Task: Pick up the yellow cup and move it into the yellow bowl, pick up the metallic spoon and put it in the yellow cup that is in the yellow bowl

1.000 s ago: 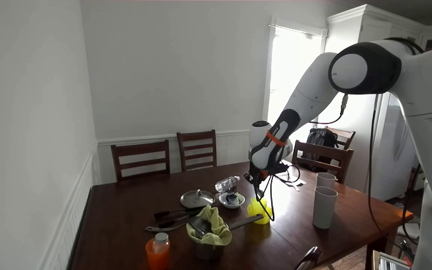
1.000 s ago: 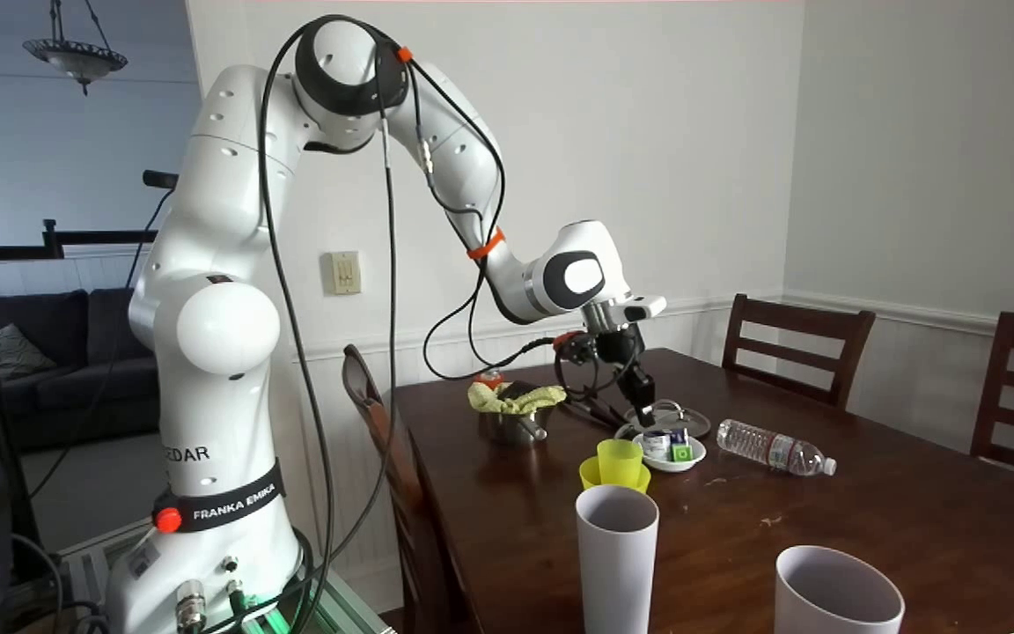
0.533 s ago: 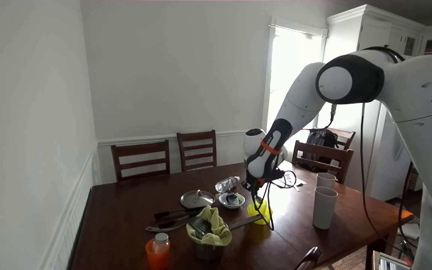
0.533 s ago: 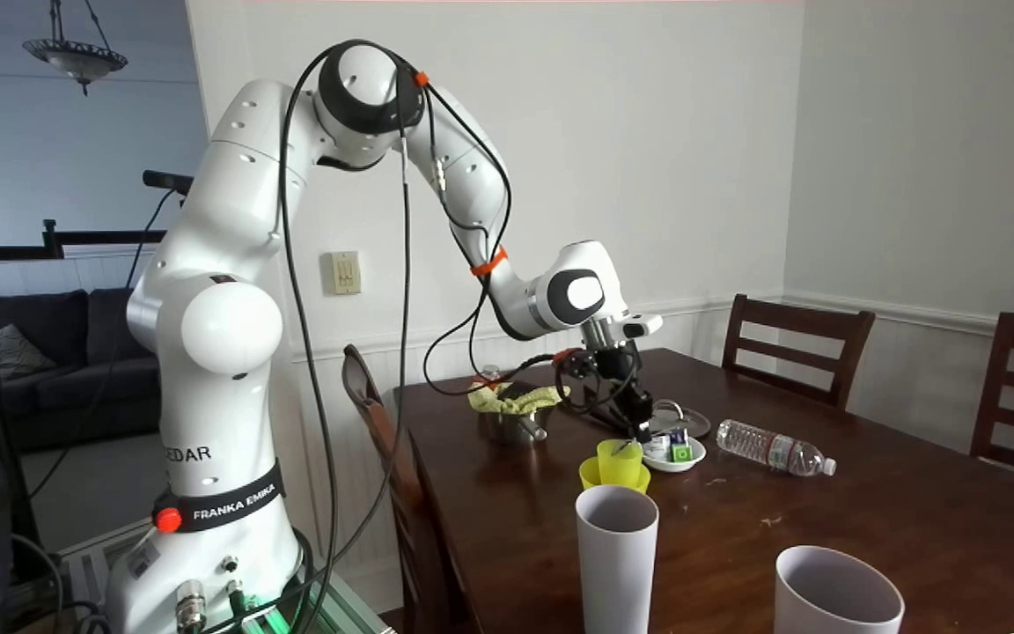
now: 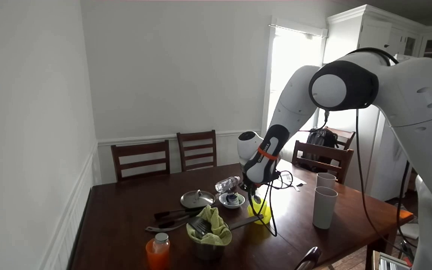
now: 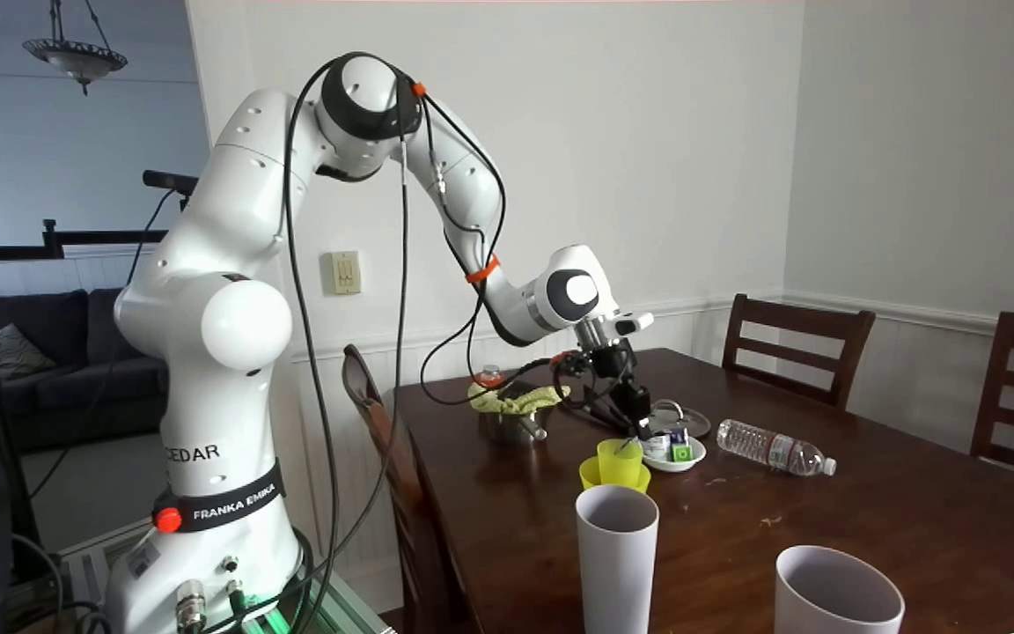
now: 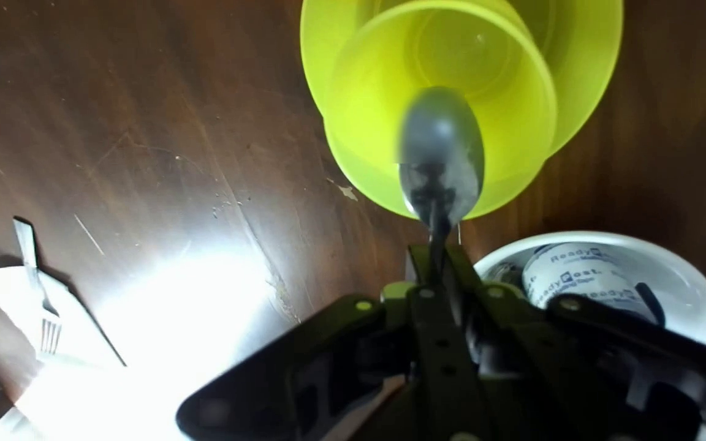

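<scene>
Grasping the metallic spoon [image 7: 442, 165] by its handle, my gripper [image 7: 437, 260] is clenched, with a fingertip on each side of the metal. Spoon head: located over the mouth of the yellow cup [image 6: 620, 465]. From my station I cannot tell whether the head sits below the rim. Cup: standing upright inside the yellow bowl [image 7: 592, 55]. Bowl: resting on the desk [image 6: 894, 502]; in an exterior view, it lies nearer the left edge, over which the arm [image 6: 551, 304] extends, than the right edge.

I reference surrounding items to that view. A white dish [image 6: 690, 461] is just beside the yellow bowl, toward the right edge, and contains a tape roll [image 7: 580, 278], lettered ReadyPost in the wrist view. A clear bottle [image 6: 771, 446] lies on its side, closer to the right edge. A pot [image 6: 500, 429] with a green cloth [image 6: 520, 402] stands toward the back left corner; an orange cup [image 6: 489, 379] is behind it, close to the back edge. A grey tumbler [image 6: 617, 563] stands farther from the back edge than the yellow bowl.
</scene>
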Controlling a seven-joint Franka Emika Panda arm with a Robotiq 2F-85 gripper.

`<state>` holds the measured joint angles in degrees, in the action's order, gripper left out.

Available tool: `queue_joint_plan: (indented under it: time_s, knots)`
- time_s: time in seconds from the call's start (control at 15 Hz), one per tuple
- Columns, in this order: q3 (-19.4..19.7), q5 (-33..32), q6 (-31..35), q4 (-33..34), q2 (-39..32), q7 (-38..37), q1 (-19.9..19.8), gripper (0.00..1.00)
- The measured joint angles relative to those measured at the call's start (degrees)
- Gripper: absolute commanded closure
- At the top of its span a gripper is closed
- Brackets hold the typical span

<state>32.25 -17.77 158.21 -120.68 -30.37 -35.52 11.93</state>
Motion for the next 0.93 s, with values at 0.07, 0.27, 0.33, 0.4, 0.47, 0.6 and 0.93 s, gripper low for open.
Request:
queue_joint_plan:
  time_s: [0.07,0.27,0.33,0.4,0.47,0.6,0.93]
  knots:
    - [0.61,-0.57,-0.17,0.01,-0.26,-1.08,1.06,0.97]
    - [2.07,-2.24,-0.21,-0.19,-0.95,-3.59,3.37,0.97]
    - [2.76,-3.03,-0.21,-0.46,-1.03,-4.44,4.05,0.97]
    - [3.71,-4.19,-0.17,-0.80,-1.06,-5.44,4.85,0.97]
    - [4.87,-5.53,0.00,-1.12,-1.08,-6.45,5.74,0.97]
    - [7.17,-8.43,1.14,-1.95,-1.14,-8.39,7.58,0.97]
    - [11.90,-11.93,6.03,-4.19,-2.53,-12.63,12.49,0.97]
